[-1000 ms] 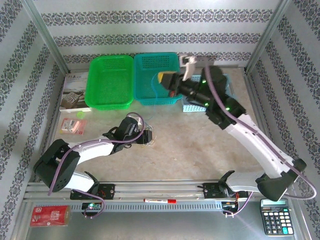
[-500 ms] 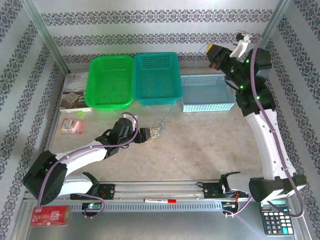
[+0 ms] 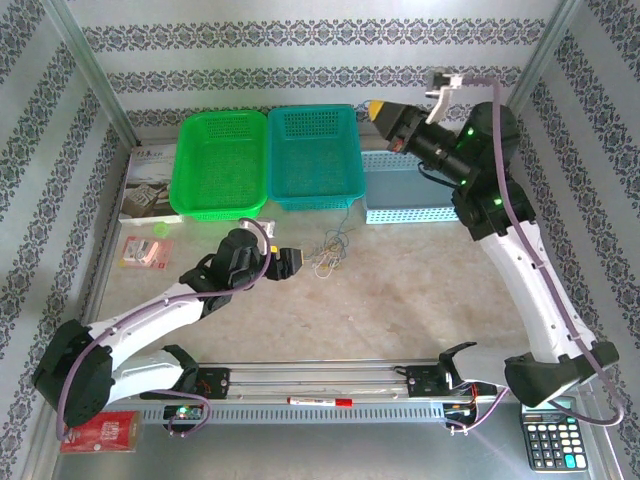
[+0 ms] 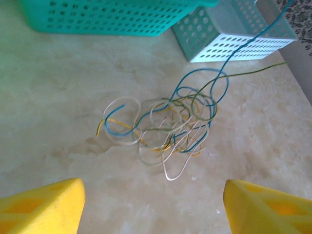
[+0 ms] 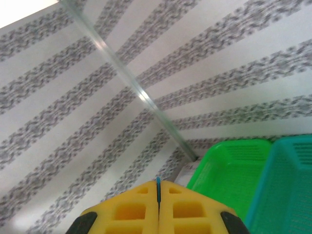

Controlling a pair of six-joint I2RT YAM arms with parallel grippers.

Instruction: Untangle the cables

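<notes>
While right hand [image 5: 158, 185] pinches a blue strand [image 5: 158, 180], cables [image 4: 165, 126] lie ahead of wide-open left hand [image 4: 151, 190]

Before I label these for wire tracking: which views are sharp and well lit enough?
Left wrist: wires crisp on the table, yellow fingers at the bottom blurred. Top external: even light, tangle tiny, strands merge. Right wrist: bright wall; blue wire pinched between the fingers legible.

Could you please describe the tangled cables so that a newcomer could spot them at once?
Find the teal basket at the back of the table. The cables lie on the bare surface just in front of it, beside the left gripper: the one loose knot of thin blue, white and yellow-green wires.
</notes>
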